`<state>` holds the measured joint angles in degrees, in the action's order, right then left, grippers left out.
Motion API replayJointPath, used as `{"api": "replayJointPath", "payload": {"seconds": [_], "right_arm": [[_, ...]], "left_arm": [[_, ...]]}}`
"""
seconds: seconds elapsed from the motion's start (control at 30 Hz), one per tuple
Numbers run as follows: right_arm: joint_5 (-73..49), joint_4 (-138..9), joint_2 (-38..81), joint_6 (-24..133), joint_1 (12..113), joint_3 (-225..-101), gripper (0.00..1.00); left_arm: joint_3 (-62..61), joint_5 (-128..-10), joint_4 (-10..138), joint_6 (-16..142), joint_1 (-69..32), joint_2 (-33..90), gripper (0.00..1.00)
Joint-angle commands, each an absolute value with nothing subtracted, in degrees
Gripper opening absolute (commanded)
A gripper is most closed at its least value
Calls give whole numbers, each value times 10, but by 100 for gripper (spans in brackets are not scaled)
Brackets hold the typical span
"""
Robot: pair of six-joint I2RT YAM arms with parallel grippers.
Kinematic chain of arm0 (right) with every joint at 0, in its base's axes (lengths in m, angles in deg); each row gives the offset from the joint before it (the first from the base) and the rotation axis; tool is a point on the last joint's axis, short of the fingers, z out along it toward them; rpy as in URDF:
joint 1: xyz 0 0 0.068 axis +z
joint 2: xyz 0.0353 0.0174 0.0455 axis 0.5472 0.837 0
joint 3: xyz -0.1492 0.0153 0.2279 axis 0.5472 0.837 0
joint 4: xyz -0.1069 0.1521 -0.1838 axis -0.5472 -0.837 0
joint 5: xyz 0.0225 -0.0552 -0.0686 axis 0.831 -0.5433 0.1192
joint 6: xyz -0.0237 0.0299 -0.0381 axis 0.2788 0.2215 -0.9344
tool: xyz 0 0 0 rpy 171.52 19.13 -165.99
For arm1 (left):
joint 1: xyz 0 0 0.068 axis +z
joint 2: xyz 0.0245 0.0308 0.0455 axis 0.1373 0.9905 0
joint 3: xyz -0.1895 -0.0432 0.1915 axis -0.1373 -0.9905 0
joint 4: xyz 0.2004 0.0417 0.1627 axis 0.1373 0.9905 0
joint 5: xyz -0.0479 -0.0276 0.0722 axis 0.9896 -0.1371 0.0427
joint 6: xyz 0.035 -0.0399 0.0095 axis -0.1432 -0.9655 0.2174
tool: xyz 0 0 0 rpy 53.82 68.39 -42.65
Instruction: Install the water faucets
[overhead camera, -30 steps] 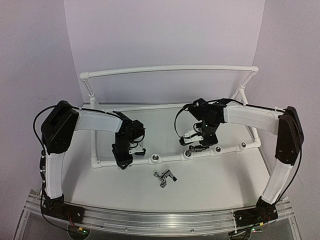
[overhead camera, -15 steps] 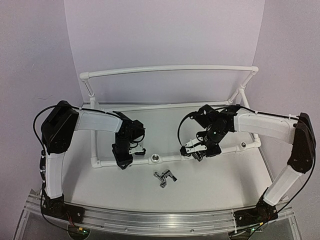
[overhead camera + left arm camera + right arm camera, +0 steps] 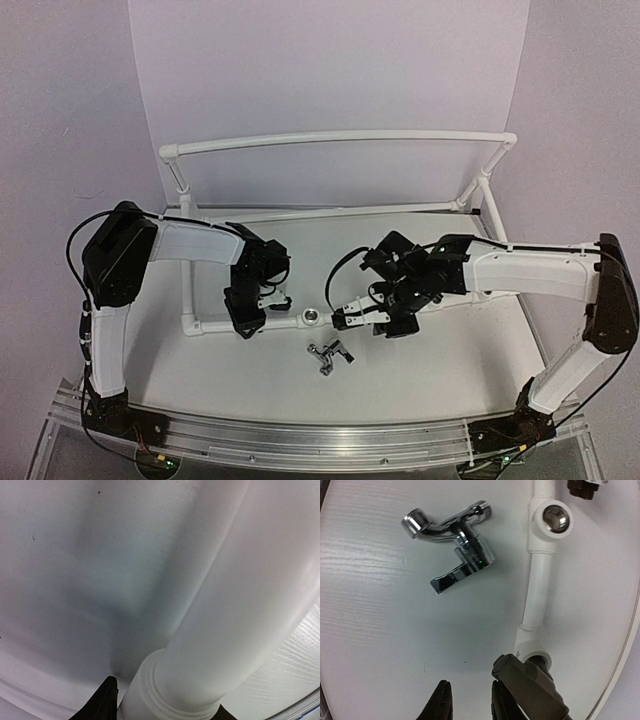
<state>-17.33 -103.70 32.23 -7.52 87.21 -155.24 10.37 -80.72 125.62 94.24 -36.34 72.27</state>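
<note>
The left end effector [image 3: 246, 324] is clenched on the front bar of the white pipe frame [image 3: 340, 138]. In its wrist view 1 dark fingertip [image 3: 106, 702] shows at each side of a pipe collar. The right end effector [image 3: 470, 702] hangs low over the bench [image 3: 450, 370], just in front of that same bar. Its 2 fingers [image 3: 442, 702] stand a little apart with only bare bench between them, so it is released and grasps nothing. 1 loose faucet [image 3: 462, 550], shiny metal with a spout, a threaded stem and a flat lever, lies on its side on the bench. It is near the front bar but not touching it, and it lies ahead of the right fingertips. An open socket [image 3: 551, 519] with a silver ring sits on the bar beside it. At the next socket along the bar, close to the right fingers, a dark grey blurred piece that appears to be a seated faucet [image 3: 532, 687] stands on the fitting.
</note>
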Motion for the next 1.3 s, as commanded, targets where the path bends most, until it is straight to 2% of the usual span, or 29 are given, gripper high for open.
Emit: {"api": "replayJointPath", "payload": {"seconds": [0.0,0.07,0.5,0.7,0.93,1.07,1.27], "right_arm": [[-185,-941,318,-8,875,-1579,28],[-200,-925,338,2,876,-1601,31],[-382,-850,413,3,876,-1670,31],[-374,-854,375,-6,876,-1644,32],[-310,-905,294,-43,876,-1580,31],[-268,-958,298,-78,892,-1569,26],[-303,-948,365,-101,935,-1578,21]], "left_arm": [[119,-706,1172,814,-339,748,13],[117,-706,1171,813,-339,746,13],[111,-703,1166,811,-339,743,13],[111,-703,1166,810,-339,741,13],[110,-702,1167,809,-339,740,13],[111,-699,1164,808,-338,740,13],[110,-695,1162,806,-338,740,13]]}}
